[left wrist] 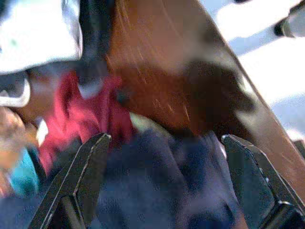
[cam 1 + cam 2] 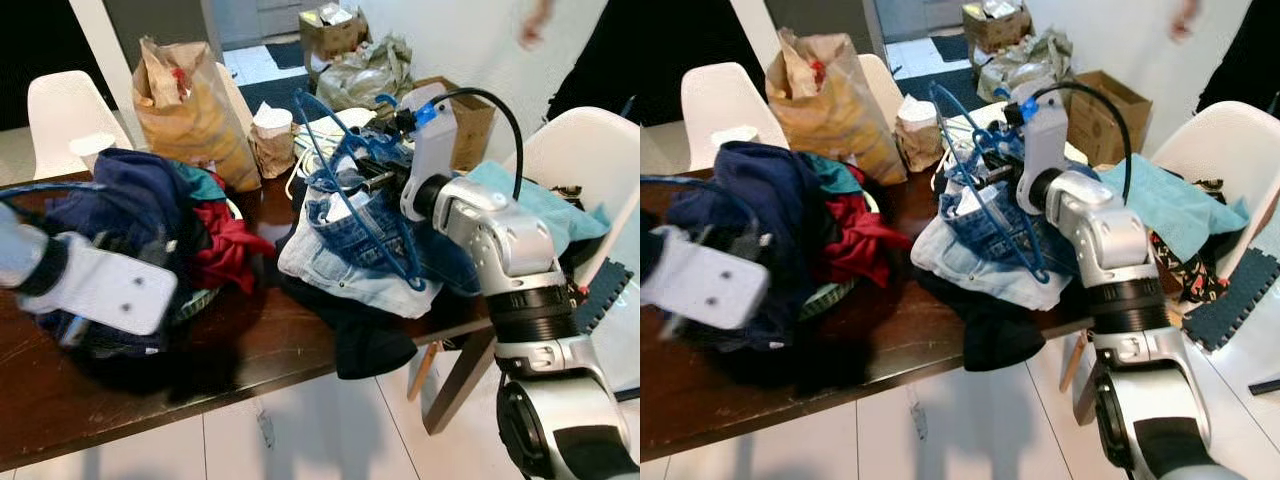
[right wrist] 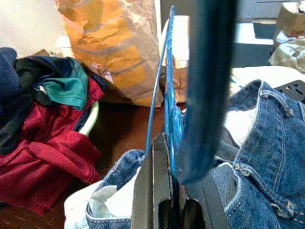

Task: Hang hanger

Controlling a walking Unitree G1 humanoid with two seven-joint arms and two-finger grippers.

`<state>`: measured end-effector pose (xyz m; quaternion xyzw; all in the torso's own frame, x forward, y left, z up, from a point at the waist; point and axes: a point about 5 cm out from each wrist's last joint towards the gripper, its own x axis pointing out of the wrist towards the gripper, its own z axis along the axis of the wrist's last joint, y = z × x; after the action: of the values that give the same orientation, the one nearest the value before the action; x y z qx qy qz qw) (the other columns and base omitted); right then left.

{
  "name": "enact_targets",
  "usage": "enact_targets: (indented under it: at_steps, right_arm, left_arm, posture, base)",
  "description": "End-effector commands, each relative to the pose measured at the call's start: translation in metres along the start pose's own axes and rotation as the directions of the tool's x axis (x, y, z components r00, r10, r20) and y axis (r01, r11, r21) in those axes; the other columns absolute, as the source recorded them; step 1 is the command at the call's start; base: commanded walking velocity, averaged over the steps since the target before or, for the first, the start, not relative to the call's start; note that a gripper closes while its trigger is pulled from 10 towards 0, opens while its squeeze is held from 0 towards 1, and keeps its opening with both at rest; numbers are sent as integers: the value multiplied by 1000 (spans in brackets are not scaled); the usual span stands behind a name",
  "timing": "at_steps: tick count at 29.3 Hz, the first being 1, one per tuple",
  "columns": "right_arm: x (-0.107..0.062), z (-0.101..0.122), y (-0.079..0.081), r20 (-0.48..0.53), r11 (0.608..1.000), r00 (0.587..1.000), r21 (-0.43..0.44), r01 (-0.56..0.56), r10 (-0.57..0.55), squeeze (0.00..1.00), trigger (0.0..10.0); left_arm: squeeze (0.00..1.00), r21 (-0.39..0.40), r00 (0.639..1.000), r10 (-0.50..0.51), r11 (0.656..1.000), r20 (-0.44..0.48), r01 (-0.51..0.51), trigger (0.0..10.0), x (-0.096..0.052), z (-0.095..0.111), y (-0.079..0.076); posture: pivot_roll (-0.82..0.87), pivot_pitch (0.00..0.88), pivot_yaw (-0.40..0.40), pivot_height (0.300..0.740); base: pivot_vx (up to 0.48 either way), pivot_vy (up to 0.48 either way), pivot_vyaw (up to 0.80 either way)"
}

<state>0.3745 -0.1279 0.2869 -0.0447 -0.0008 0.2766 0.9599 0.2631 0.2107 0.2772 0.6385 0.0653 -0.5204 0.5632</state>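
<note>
Blue wire hanger (image 2: 345, 175) pinched by right gripper (image 3: 172, 191) over jeans (image 2: 350, 250); left gripper (image 1: 162, 176) spread.

Head views look down at table (image 2: 300, 330); wrist views close.

The hanger (image 2: 352, 190) is bright blue wire. Beneath it the jeans (image 2: 352, 262) are faded blue denim with a pale, whitish lining. The surface (image 2: 250, 335) is dark reddish-brown wood. In the pile lie a navy garment (image 2: 135, 205), a red one (image 2: 228, 250) and a teal one (image 2: 203, 182). The paper bag (image 2: 190, 110) is tan-orange. The chairs (image 2: 62, 110) are white, and a turquoise cloth (image 2: 545, 205) drapes one.
</note>
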Motion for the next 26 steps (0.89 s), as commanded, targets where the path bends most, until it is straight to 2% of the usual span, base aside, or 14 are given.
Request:
enact_targets:
  at_steps: [1,7,15,16,19,20,26]
  right_arm:
    - [2,3,2,5,1000,1000,-11,-2,2,0,10000]
    - [1,2,3,8,1000,1000,-10,1,-1,0,10000]
    - [-1,2,-1,8,1000,1000,-9,12,-12,0,10000]
    - [-1,2,-1,9,1000,1000,-8,12,-12,0,10000]
    - [-1,2,-1,10,1000,1000,-7,12,-12,0,10000]
    - [-1,2,0,12,1000,1000,-6,11,-10,0,10000]
    - [-1,2,3,13,1000,1000,-6,2,-2,0,10000]
  left_arm:
    - [0,26,1000,-10,1000,-9,10,10000,5,0,-2]
    - [0,62,998,-48,997,-37,50,10000,14,-4,-10]
    - [0,102,991,-85,990,-106,96,10000,12,-12,-11]
    - [0,130,989,-58,989,-139,76,10000,9,-16,-7]
    - [0,150,986,-37,987,-161,61,10000,7,-19,-3]
    - [0,176,982,19,984,-190,15,10000,5,-23,4]
    - [0,221,969,128,972,-210,-80,10000,5,-28,17]
  posture:
    - [-59,63,79,740]
    - [-62,69,85,740]
    - [-62,69,86,740]
    - [-59,71,88,740]
    - [-54,72,89,740]
    - [-54,75,92,740]
    - [-56,79,92,740]
  base:
    - [0,0,0]
    - [0,0,0]
    - [0,0,0]
    - [0,0,0]
    - [0,0,0]
    - [0,0,0]
    - [0,0,0]
